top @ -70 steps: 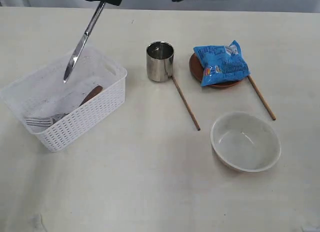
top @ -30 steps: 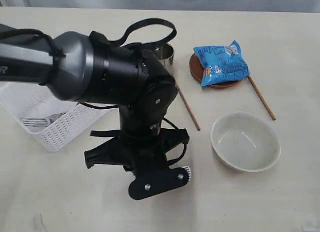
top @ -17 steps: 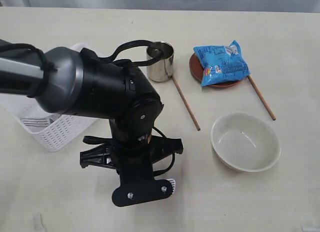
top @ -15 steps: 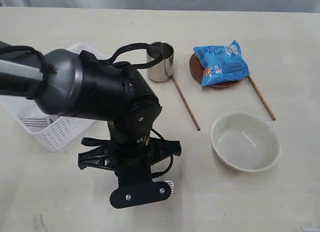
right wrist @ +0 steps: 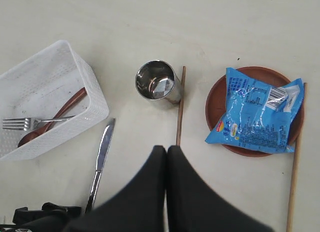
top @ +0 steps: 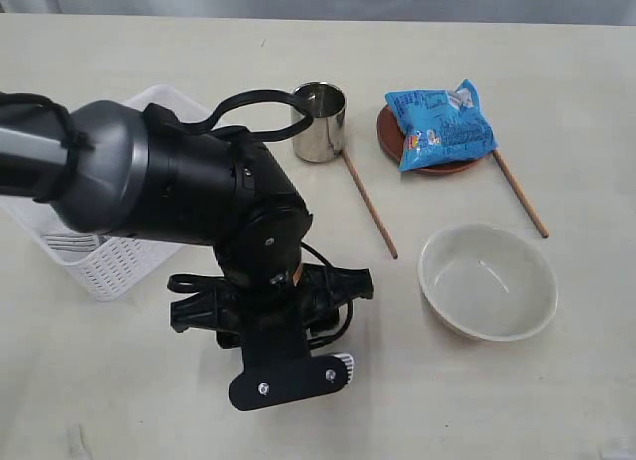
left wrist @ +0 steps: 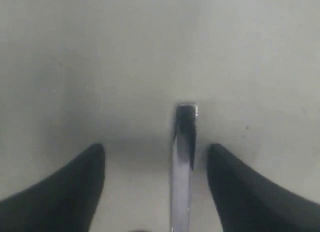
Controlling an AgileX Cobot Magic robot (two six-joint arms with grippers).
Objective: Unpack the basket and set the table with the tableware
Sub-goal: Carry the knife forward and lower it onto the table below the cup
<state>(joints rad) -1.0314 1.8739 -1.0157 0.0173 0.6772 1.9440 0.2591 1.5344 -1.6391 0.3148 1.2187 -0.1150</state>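
**Knife laid flat on the desk, left hand spread open around it**

To the left of the left hand (left wrist: pixel 156 151), the white perforated plastic basket (right wrist: pixel 47 144) is seen, partly hidden in the exterior view by the bulky black left arm (top: pixel 199 207). A steel fork (right wrist: pixel 30 123) and a dark brown wooden spoon (right wrist: pixel 62 109) are lodged inside it, the fork's handle crossed over the spoon.

The left hand is held low over the pale cream desk (top: pixel 497 400), with its two dark fingers (left wrist: pixel 75 192) spread wide. The long steel knife (left wrist: pixel 182 157) is laid flat on the desk between them and is touched by neither. Its blade tip is placed just beside the basket.

To the right of that hand, well apart from it, the shiny steel cup (right wrist: pixel 156 84) is stood upright, with a thin wooden chopstick (right wrist: pixel 180 106) just beside it. Further right, the small round brown plate (right wrist: pixel 214 109) is covered by a blue snack bag (right wrist: pixel 257 111), and a second chopstick (right wrist: pixel 296 157) is laid along the plate's side away from the left hand. The off-white round bowl (top: pixel 487 281) is set nearer the left hand than the plate is.

The right hand (right wrist: pixel 166 151) is raised above the desk, its fingers pressed together with nothing between them.
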